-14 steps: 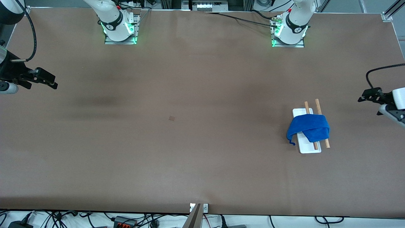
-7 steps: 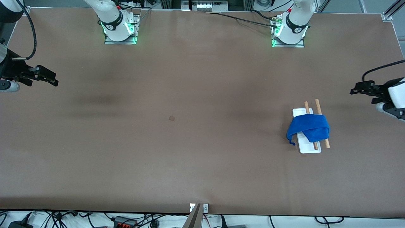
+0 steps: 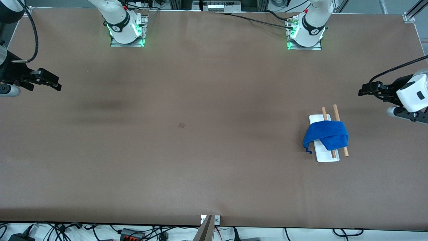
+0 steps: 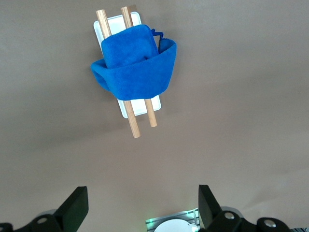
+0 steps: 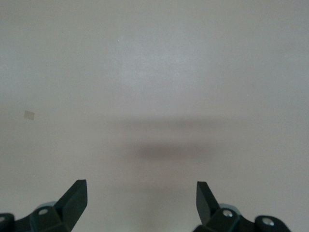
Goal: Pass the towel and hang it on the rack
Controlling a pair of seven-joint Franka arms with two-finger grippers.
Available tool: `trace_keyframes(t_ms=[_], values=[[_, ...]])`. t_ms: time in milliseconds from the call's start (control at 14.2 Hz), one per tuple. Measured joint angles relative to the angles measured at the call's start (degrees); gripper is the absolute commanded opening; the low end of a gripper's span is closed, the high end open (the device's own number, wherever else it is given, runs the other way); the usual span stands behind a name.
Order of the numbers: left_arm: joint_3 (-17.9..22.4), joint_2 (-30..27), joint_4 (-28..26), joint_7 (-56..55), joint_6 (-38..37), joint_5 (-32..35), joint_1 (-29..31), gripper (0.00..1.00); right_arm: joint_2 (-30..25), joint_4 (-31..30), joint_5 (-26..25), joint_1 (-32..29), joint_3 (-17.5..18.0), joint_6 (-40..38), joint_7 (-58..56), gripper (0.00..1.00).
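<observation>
A blue towel (image 3: 326, 135) hangs draped over the two wooden rods of the rack (image 3: 329, 156), a small stand with a white base, toward the left arm's end of the table. The towel (image 4: 133, 67) and the rack (image 4: 130, 112) also show in the left wrist view. My left gripper (image 3: 364, 91) is open and empty, up in the air near the table's end, apart from the rack. My right gripper (image 3: 53, 84) is open and empty at the right arm's end of the table, over bare table.
The left arm's base (image 3: 306, 33) and the right arm's base (image 3: 125, 30) stand along the table's edge farthest from the front camera. A small square mark (image 3: 181, 125) lies on the brown tabletop near the middle.
My left gripper has moved away from the front camera and a little inward over the table's end. The right gripper has shifted only slightly. The towel and rack have not moved.
</observation>
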Motion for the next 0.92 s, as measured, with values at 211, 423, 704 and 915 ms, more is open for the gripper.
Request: trace_keyframes(t_ms=[211,423,704,915], values=[[3.1,-1.8,-0.2,-4.7,-0.1,0.0,-4.3,1.00,0.0,0.0,0.0,0.0,0.0,0.0,0.0,1.00],[15.2,-3.9,-1.3,-10.8,-0.1,0.0,-17.4,1.00,0.0,0.0,0.0,0.0,0.1,0.0,0.0,1.00],[17.6,-9.7,-8.2,-20.1,7.7,0.0,-19.2,1.00,-0.1,0.0,0.0,0.0,0.1,0.0,0.0,1.00],[17.7,-13.1,-11.6,-23.6,9.2,0.0,-19.2,1.00,-0.1,0.0,0.0,-0.2,0.1,0.0,0.0,1.00]])
